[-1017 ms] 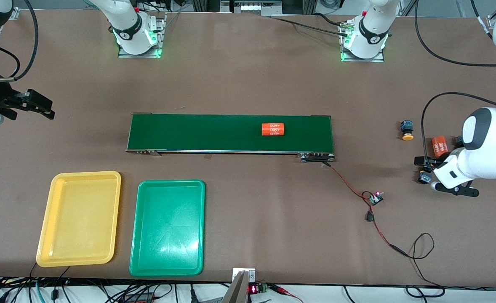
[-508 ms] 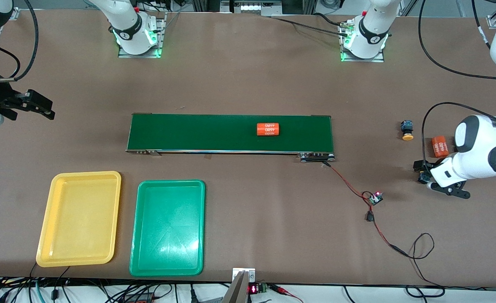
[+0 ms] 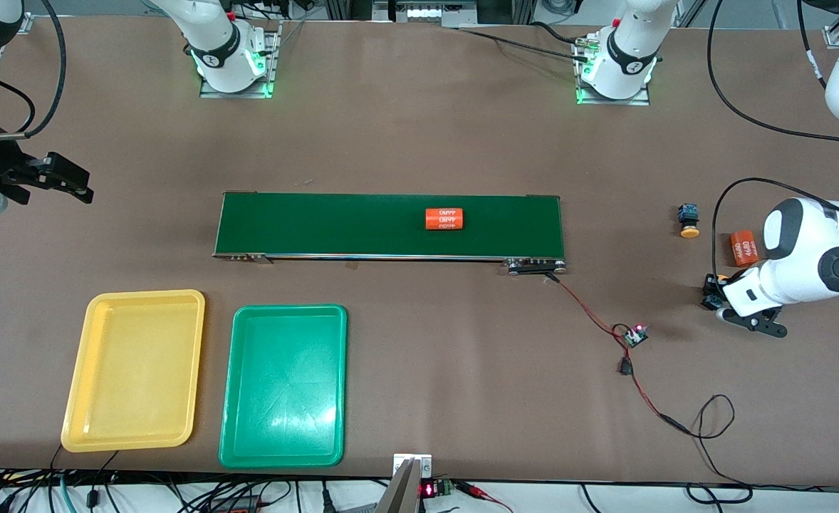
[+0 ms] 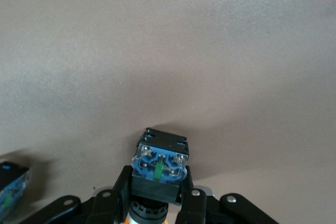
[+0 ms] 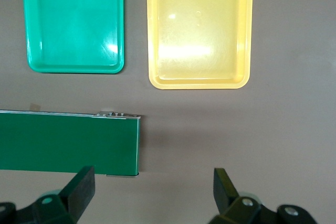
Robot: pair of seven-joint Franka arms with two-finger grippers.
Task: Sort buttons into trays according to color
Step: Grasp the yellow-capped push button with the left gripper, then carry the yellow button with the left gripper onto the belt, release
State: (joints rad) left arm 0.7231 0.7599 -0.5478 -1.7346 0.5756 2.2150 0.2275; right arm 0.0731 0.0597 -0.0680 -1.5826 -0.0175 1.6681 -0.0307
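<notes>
Left gripper [image 4: 156, 203] pinches one button [image 4: 159, 165], cap probably yellow; a second button [image 3: 689, 220] lies nearby. Two trays: yellow tray [image 3: 134, 369], green tray [image 3: 283, 385]. Right gripper [image 5: 152, 192] waits, spread.

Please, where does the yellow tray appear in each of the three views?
Front view: the yellow tray lies near the camera, toward the right arm's end of the table.
Left wrist view: not in it.
Right wrist view: it shows in part, cut off by the top edge, beside the green tray.
Shared landmark: the green tray beside it, in both views.
</notes>
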